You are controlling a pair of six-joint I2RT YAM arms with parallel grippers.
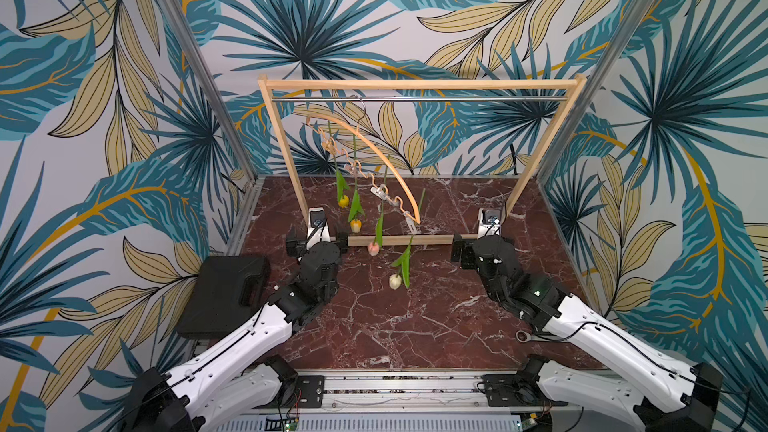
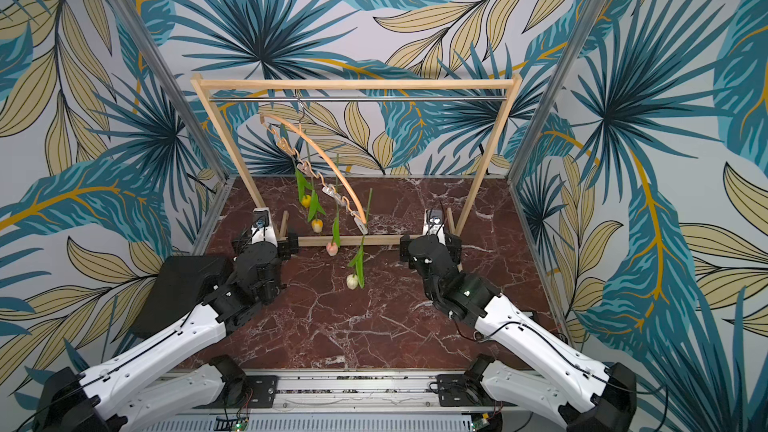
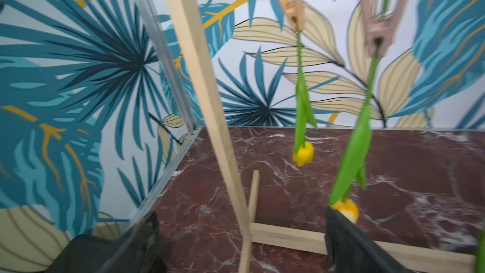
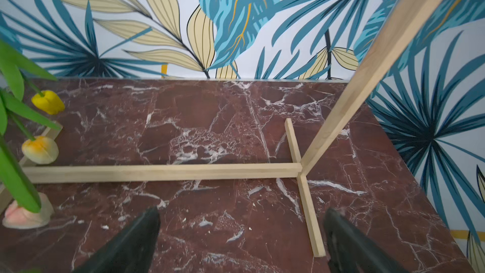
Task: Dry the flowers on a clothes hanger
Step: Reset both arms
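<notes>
Red-veined marble tabletop (image 1: 374, 326) has, left of its centre, the clothes hanger (image 1: 407, 195) hooked on the metal rail of a wooden rack (image 1: 415, 85), hanging tilted, with the flowers (image 1: 356, 207) clipped to it head-down. Left gripper (image 3: 244, 232) and right gripper (image 4: 242, 214) are well above the table by the rack's two posts, jaws spread wide, gripping nothing.

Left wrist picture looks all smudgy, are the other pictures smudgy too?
Left wrist view: yes, smeared, the clips and the yellow tulip have soft edges. Right wrist view: sharper, the marble table's white veins are crisp. Both top views: fairly clear, though the wooden rack's posts look splayed outward.
</notes>
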